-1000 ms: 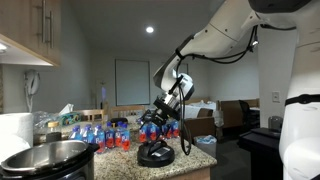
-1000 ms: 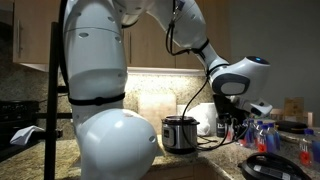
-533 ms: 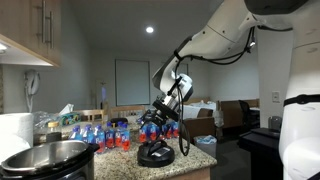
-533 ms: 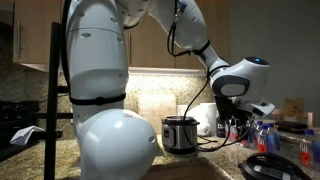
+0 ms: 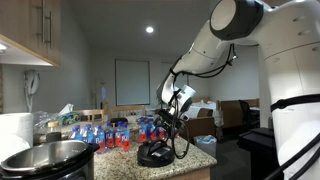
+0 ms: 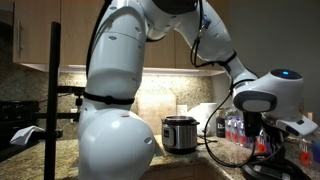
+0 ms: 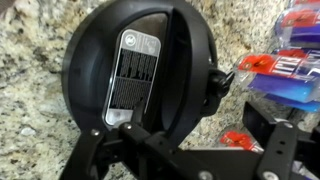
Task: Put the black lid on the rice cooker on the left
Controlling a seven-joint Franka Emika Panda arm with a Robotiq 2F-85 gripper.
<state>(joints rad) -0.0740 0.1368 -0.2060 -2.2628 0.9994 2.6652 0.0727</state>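
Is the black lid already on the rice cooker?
No, the black lid lies flat on the speckled granite counter, directly below the wrist camera.

The black lid (image 7: pixel 140 75) is plain black all over; a silver-grey plate (image 7: pixel 132 80) at its centre carries dark panels of small print; the countertop (image 7: pixel 30 95), at nine o'clock of the lid in the wrist view, is granite speckled beige, brown and black; the bottles (image 7: pixel 292 62) at three o'clock show red, blue and clear; the gripper (image 7: pixel 185 150) at six o'clock is black; in an exterior view the rice cooker (image 5: pixel 45 160) is shiny steel with a dark rim; the robot arm (image 5: pixel 290 60) is white; the cabinets (image 5: pixel 40 30) are pale brown wood.
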